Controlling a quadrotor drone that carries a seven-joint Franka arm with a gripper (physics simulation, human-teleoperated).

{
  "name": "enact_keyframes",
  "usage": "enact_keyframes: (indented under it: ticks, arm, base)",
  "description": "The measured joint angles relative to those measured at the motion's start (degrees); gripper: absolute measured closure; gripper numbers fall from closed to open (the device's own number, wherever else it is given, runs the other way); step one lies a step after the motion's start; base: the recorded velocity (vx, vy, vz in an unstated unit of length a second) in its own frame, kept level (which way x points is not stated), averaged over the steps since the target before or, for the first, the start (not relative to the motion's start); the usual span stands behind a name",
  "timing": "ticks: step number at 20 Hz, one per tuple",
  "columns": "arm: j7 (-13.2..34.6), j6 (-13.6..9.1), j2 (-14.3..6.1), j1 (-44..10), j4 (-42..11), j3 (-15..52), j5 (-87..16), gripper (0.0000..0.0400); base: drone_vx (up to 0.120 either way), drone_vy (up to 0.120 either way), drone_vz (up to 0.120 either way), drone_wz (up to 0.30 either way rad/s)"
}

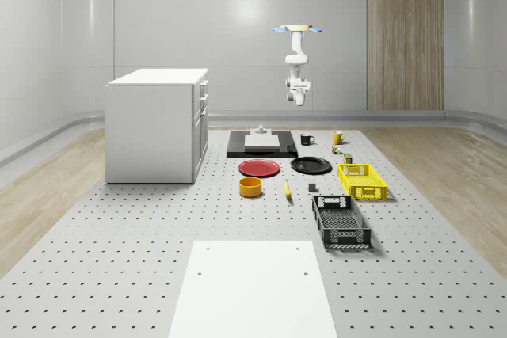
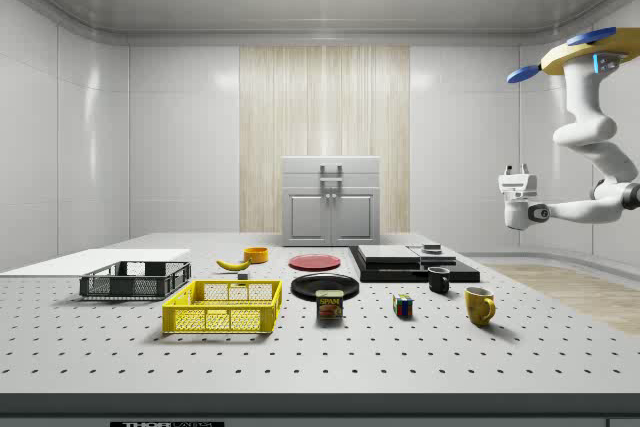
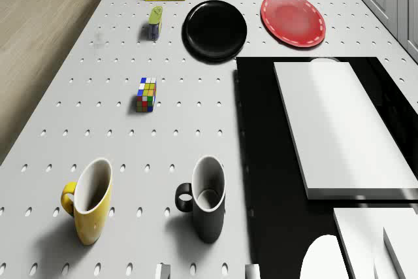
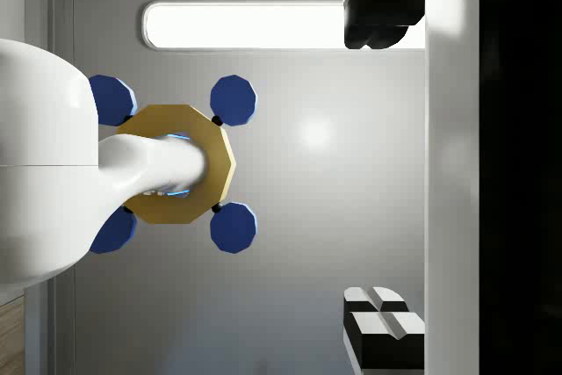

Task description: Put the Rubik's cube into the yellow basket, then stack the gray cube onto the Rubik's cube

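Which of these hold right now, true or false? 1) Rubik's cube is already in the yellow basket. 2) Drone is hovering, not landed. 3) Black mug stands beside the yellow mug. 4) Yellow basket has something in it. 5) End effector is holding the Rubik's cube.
1) False. The multicoloured Rubik's cube sits on the perforated white table, apart from the yellow mesh basket.
2) True. The quadrotor drone hovers in the air by the table's far end in the whole-scene view.
3) True. The black mug stands upright beside the yellow mug.
4) False. The basket looks empty.
5) False. The end effector hangs high above the table, nothing in it.
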Motion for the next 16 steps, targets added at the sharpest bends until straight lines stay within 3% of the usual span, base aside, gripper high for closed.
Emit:
enact_keyframes:
  ticks: [2,8,16]
  arm:
    - [-0.04,-2.10,0.20,-0.06,2.39,0.03,0.02,0.0000]
    - [-0.10,-7.08,2.28,-0.19,9.73,0.11,0.07,0.0000]
    - [-0.15,-10.41,4.50,-0.30,15.63,0.17,0.11,0.0000]
  base:
    - [0.020,0.020,0.000,0.000]
    - [0.120,0.120,0.000,0.000]
    - [0.120,0.120,0.000,0.000]
